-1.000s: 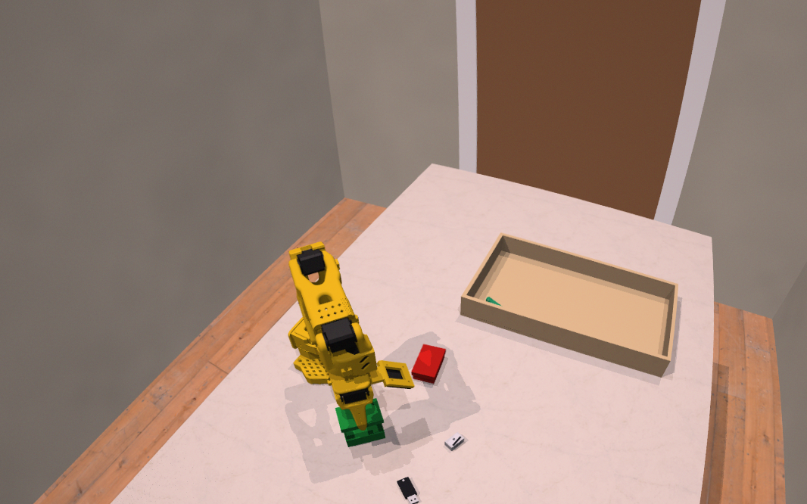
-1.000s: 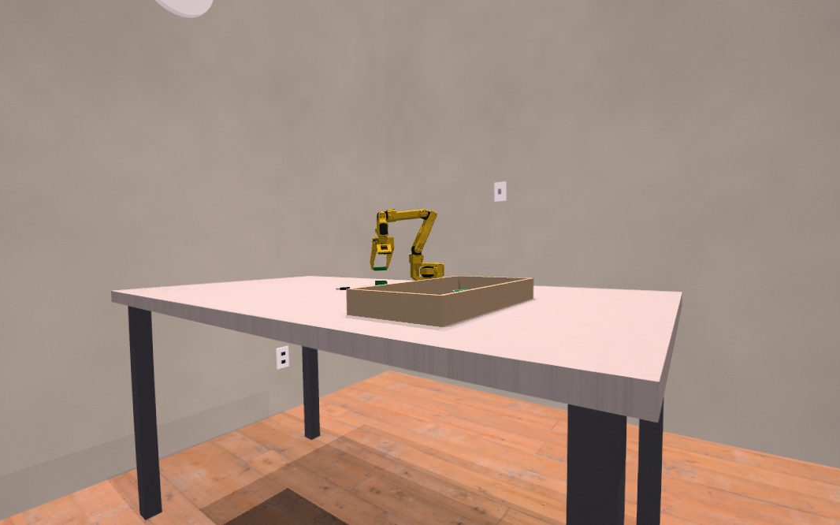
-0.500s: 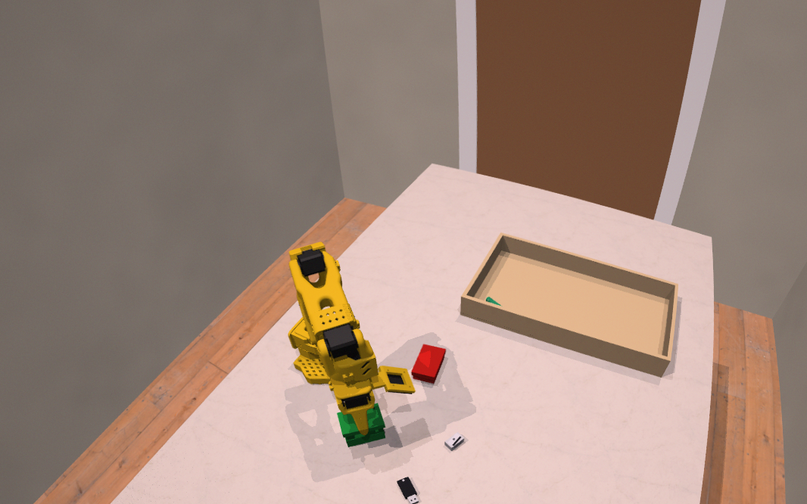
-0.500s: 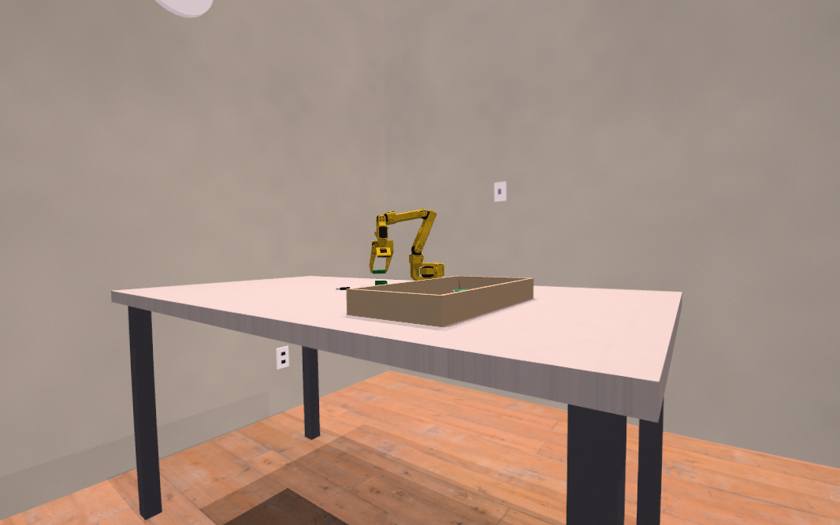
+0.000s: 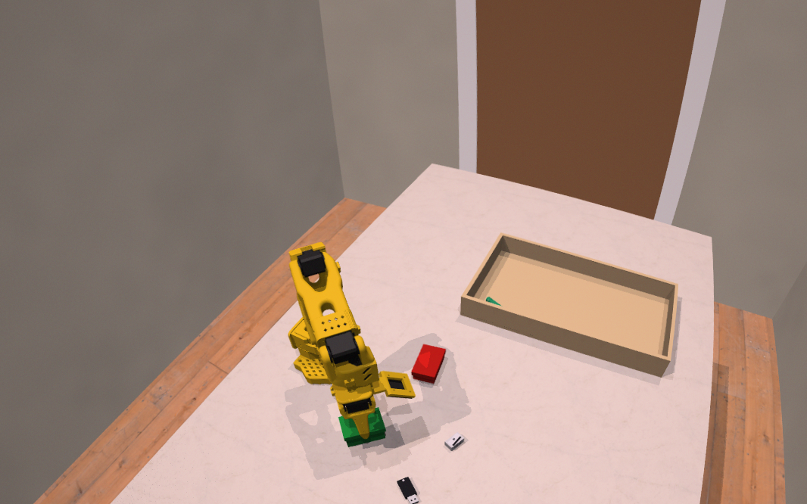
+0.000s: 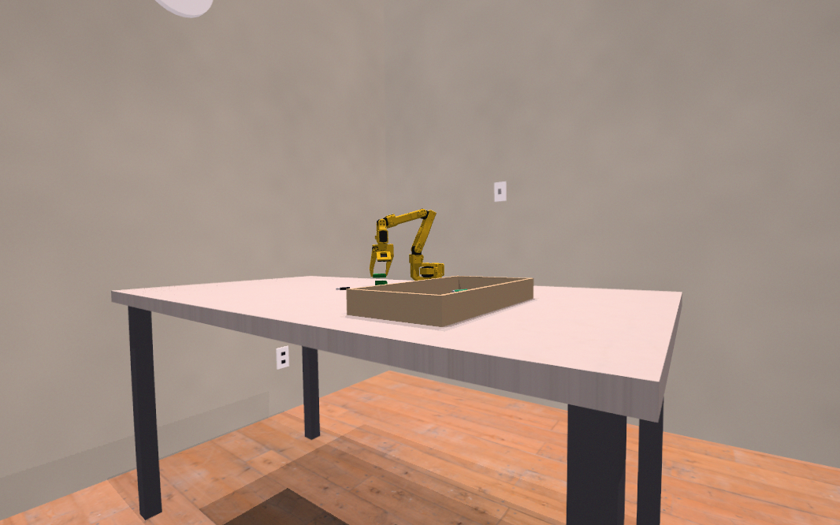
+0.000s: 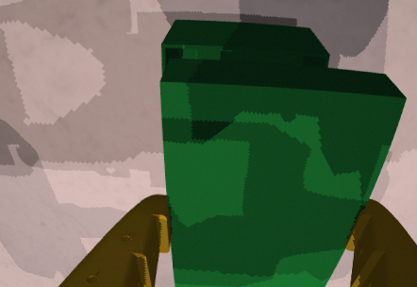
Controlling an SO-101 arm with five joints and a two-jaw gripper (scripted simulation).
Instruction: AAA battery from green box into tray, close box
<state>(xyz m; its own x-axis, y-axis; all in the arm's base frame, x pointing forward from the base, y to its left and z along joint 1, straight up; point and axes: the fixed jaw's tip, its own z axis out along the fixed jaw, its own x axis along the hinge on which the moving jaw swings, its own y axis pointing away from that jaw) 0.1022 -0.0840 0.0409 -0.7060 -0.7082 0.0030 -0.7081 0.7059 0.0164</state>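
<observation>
My gripper [image 5: 363, 432] [image 6: 380, 274] [image 7: 259, 238] is shut on the green lid [image 5: 349, 426] [image 6: 379, 275] [image 7: 264, 162], with a finger at each side. The lid hangs about level, top side up. The green base [image 5: 376, 440] [image 6: 380, 282] [image 7: 245, 35] stands on the table just below it, open side up. A gap shows between them in the exterior view. In the wrist view the base's far wall and a strip of its opening show beyond the lid; the rest inside is hidden. A small green thing, apparently the AAA battery [image 5: 492, 301] [image 6: 459, 290], lies in the tray [image 5: 563, 338] [image 6: 397, 307] near a corner, partly hidden by the wall.
A red box [image 5: 429, 361] lies beside the arm, between the green base and the tray. A small white-grey object with a black mark [image 5: 454, 441] and a black USB stick [image 5: 406, 486] [image 6: 343, 288] lie near the green base.
</observation>
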